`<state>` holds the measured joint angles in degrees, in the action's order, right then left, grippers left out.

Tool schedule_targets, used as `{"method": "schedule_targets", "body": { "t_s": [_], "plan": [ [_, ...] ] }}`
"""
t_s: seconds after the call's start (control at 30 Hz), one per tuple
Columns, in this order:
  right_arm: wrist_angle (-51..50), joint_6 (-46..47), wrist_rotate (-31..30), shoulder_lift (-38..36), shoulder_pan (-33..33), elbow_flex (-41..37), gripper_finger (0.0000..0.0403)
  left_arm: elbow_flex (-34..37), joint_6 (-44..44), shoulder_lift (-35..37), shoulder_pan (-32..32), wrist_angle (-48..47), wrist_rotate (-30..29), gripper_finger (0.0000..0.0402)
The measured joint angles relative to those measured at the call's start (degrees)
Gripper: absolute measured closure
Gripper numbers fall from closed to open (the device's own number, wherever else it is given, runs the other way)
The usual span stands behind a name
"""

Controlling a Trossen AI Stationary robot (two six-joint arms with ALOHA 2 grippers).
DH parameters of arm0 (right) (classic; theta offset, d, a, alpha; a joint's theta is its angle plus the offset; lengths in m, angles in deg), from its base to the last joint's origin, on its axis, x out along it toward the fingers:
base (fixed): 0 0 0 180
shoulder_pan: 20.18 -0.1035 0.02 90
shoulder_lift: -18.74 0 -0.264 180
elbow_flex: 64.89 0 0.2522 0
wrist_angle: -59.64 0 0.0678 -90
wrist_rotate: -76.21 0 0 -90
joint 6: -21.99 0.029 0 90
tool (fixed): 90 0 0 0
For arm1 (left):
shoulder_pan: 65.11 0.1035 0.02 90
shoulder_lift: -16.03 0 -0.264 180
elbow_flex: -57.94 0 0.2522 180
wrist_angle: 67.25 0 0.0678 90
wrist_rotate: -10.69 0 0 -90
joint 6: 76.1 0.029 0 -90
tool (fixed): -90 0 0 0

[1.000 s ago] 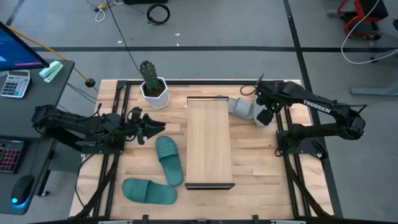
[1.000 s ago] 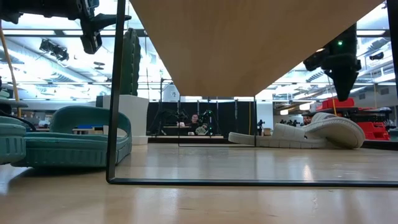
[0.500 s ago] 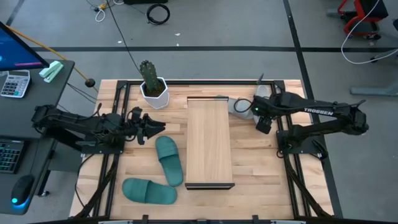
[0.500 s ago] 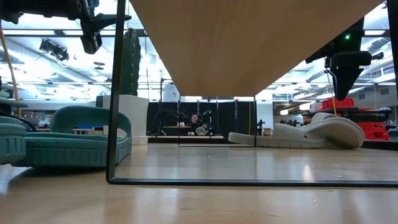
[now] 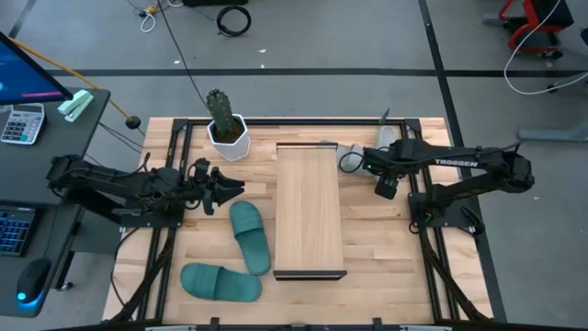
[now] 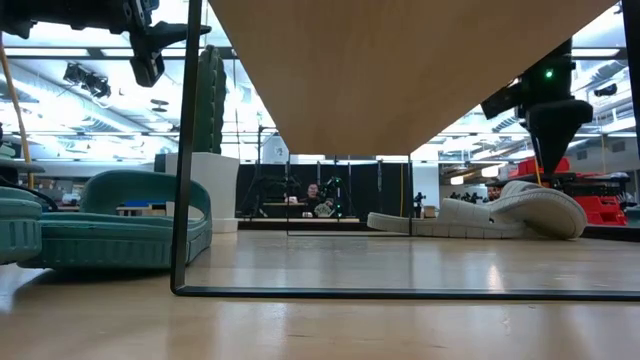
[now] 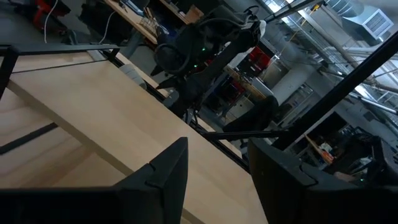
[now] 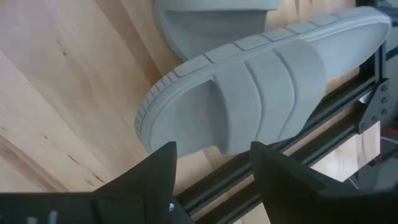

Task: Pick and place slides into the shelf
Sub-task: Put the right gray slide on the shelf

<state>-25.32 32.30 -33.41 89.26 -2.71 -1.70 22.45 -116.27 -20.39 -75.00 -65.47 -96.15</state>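
Observation:
Two teal slides (image 5: 250,237) (image 5: 220,282) lie flat on the table left of the shelf (image 5: 310,216), a low rack with a light plank top. Two grey slides (image 8: 267,81) (image 8: 211,18) lie beside the shelf's far right end, one leaning on the other (image 6: 505,213), mostly hidden under my right arm in the high view (image 5: 348,156). My right gripper (image 8: 211,186) (image 5: 386,184) hangs open above them, pointing steeply down. My left gripper (image 5: 230,191) (image 7: 217,180) stands open and level left of the shelf, above the table, holding nothing.
A cactus in a white pot (image 5: 225,129) stands at the far edge, left of the shelf. Dark rails (image 8: 292,155) run along the table's sides, one right beside the grey slides. A desk with a keyboard and calculator (image 5: 23,124) stands off the table's left.
My right gripper has swung toward the table's near edge and a little down, turning as it went, and now hangs over the grey slides. The slides and the shelf have stayed where they were.

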Motion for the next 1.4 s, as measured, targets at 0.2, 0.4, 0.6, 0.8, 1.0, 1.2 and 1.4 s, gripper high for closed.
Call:
{"method": "schedule_targets", "body": {
  "t_s": [0.2,0.4,0.6,0.8,1.0,1.2,1.4],
  "plan": [
    [0.40,1.96,-3.13,3.73,-0.02,-0.02,0.0190,0.00,0.97,0.00,0.00,-0.01,0.00,0.0230],
    [1.78,7.15,-4.70,7.42,0.46,-0.09,0.0190,0.02,1.00,0.00,0.00,-0.01,0.00,0.0230],
    [4.86,13.41,-4.71,8.79,0.42,-4.14,0.0190,0.02,0.19,0.02,0.02,-0.01,0.02,0.0230],
    [5.45,18.08,-6.47,8.14,0.46,-8.08,0.0191,0.02,-0.60,0.02,0.01,-0.01,0.02,0.0230],
    [8.60,20.44,-8.61,8.26,1.11,-7.57,0.0191,0.02,-1.19,0.02,0.02,-0.21,0.02,0.0230],
    [10.09,22.95,-9.11,8.28,4.52,-8.43,0.0197,0.04,-1.22,0.02,0.02,-0.21,0.02,0.0230],
    [11.06,22.93,-11.41,8.28,7.90,-8.46,0.0213,0.02,-1.63,0.02,0.02,-0.21,0.02,0.0230]
  ]
}}
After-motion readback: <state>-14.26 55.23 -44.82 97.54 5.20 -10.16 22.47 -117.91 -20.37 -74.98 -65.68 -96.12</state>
